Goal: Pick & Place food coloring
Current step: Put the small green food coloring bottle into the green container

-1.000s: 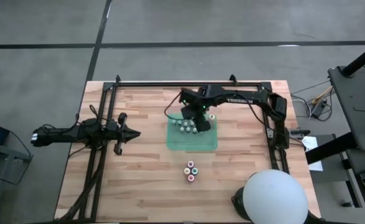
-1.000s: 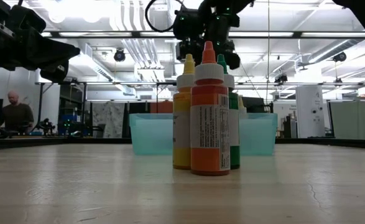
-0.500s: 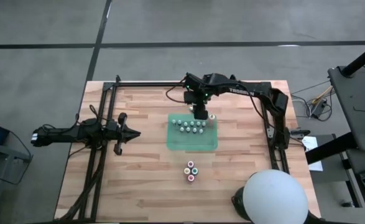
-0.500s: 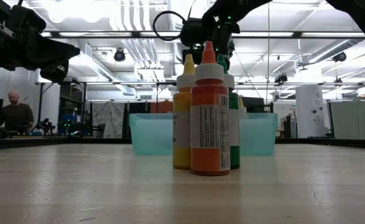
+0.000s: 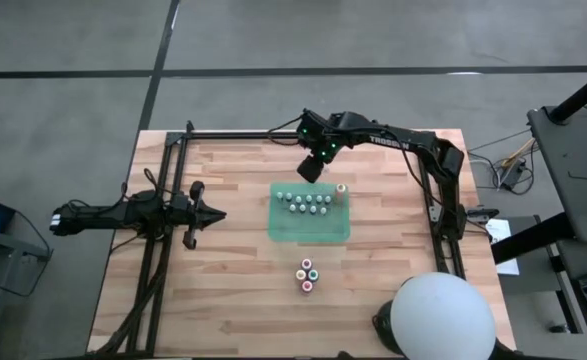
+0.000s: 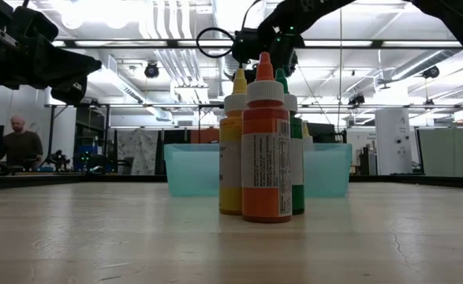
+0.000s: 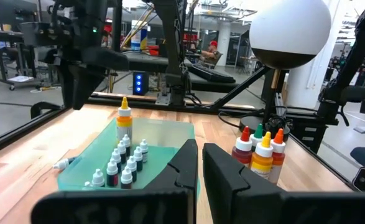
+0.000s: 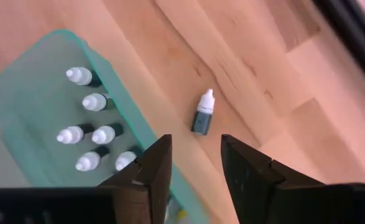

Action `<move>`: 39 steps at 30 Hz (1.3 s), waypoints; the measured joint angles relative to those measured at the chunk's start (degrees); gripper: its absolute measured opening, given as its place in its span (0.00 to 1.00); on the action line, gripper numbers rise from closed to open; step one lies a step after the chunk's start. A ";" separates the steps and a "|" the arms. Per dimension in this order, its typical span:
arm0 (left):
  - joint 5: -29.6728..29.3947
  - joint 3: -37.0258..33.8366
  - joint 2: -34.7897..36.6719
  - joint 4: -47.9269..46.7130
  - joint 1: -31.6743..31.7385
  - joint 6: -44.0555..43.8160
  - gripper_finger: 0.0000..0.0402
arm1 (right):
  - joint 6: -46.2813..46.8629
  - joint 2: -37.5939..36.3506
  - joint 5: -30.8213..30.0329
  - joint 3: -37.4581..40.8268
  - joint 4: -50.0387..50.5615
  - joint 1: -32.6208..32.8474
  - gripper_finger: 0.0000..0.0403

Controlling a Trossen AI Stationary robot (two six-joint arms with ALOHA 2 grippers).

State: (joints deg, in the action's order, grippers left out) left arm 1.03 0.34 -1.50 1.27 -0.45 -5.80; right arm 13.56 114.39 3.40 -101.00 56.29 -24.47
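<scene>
Several tiny pale-capped food coloring bottles (image 5: 308, 204) stand in rows in a green tray (image 5: 311, 228), with a taller yellow-orange dropper bottle (image 5: 341, 189) at its right far corner. One tiny bottle (image 8: 203, 114) lies on its side on the wood just past the tray's far edge, also visible in the left wrist view (image 7: 63, 163). My right gripper (image 8: 194, 163) hangs open above that far edge (image 5: 311, 170), pointing steeply down, with nothing between its fingers. My left gripper (image 7: 199, 167) waits shut and level at the table's left (image 5: 209, 212).
A cluster of larger squeeze bottles (image 5: 307, 275), among them orange (image 6: 266, 150) and yellow (image 6: 232, 146), stands on the table nearer than the tray. A white globe (image 5: 441, 318) sits at the near right corner. A black frame (image 5: 273, 134) runs along the far edge.
My right gripper has moved from above the bottles in the tray toward the table's far edge and has rolled about its own axis. Its fingers stay apart as before. The rows of tiny bottles now show uncovered.
</scene>
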 joint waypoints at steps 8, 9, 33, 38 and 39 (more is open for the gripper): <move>-0.01 0.02 0.00 -0.01 0.02 0.00 0.00 | 16.42 1.08 0.32 -2.31 2.07 0.09 0.36; -0.01 0.01 0.00 0.00 0.02 -0.01 0.00 | 18.89 1.39 0.67 -2.61 2.09 0.09 0.36; 0.01 0.02 0.00 0.01 0.07 -0.02 0.00 | 20.52 13.29 2.51 -10.26 6.68 -0.77 0.57; 0.00 0.00 0.00 0.01 0.07 0.00 0.00 | 19.43 14.94 2.59 -10.10 8.19 -1.28 0.58; -0.01 0.00 0.00 0.01 0.07 -0.02 0.00 | 19.30 15.14 2.57 -9.88 7.99 -1.38 0.58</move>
State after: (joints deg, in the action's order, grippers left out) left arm 1.02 0.34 -1.50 1.28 -0.38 -5.82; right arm 32.86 129.53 5.97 -110.88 64.27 -25.85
